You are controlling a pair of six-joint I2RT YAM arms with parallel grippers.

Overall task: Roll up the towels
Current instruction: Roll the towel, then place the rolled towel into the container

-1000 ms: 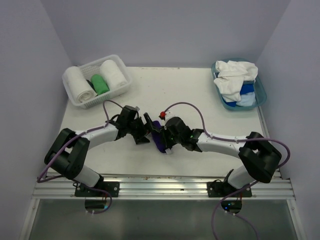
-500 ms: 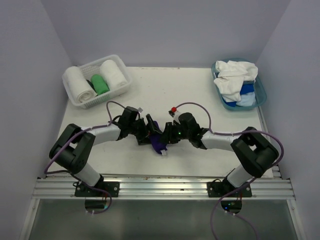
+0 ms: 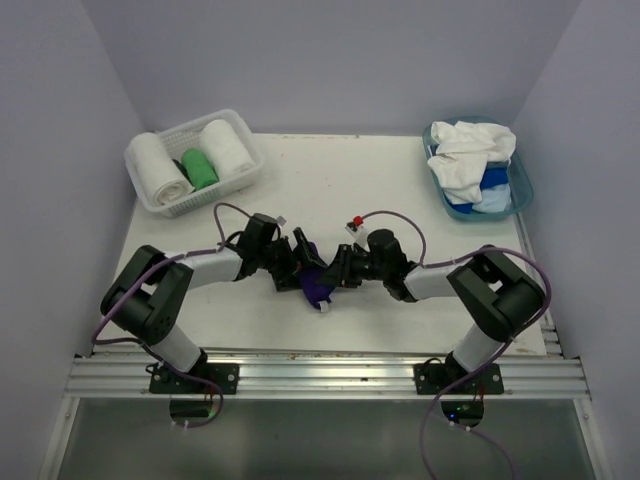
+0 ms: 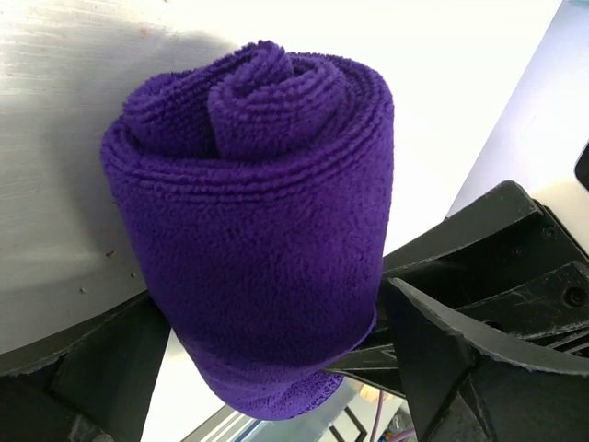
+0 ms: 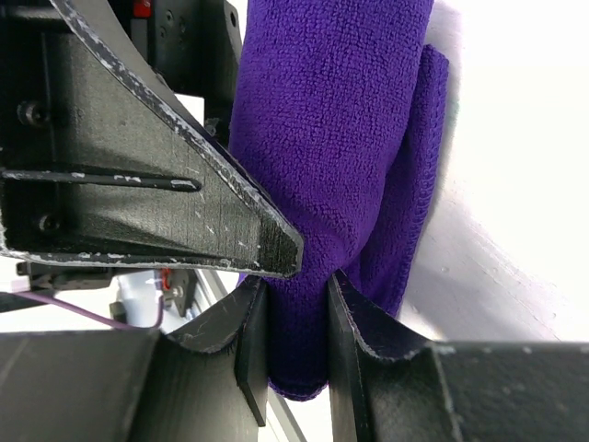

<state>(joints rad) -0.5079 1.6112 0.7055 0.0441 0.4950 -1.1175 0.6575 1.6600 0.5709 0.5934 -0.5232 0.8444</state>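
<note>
Over the last second the right end effector has turned almost on the spot, and the purple towel (image 3: 316, 287), already bunched then, is still gathered into a tight roll near the front centre. The roll is flanked by the left end effector (image 4: 267, 368), whose jaws are spread wide on either side rather than clamped. Its lower end is pinched by the nearly closed right end effector (image 5: 296, 343). This towel is judged all but finished. At far left, two white rolls (image 3: 160, 170) and a green roll (image 3: 200, 168) are held in the basket (image 3: 215, 190). At far right, crumpled white towels (image 3: 465, 155) are heaped over blue towels (image 3: 487, 195) in the tub (image 3: 524, 185).
</note>
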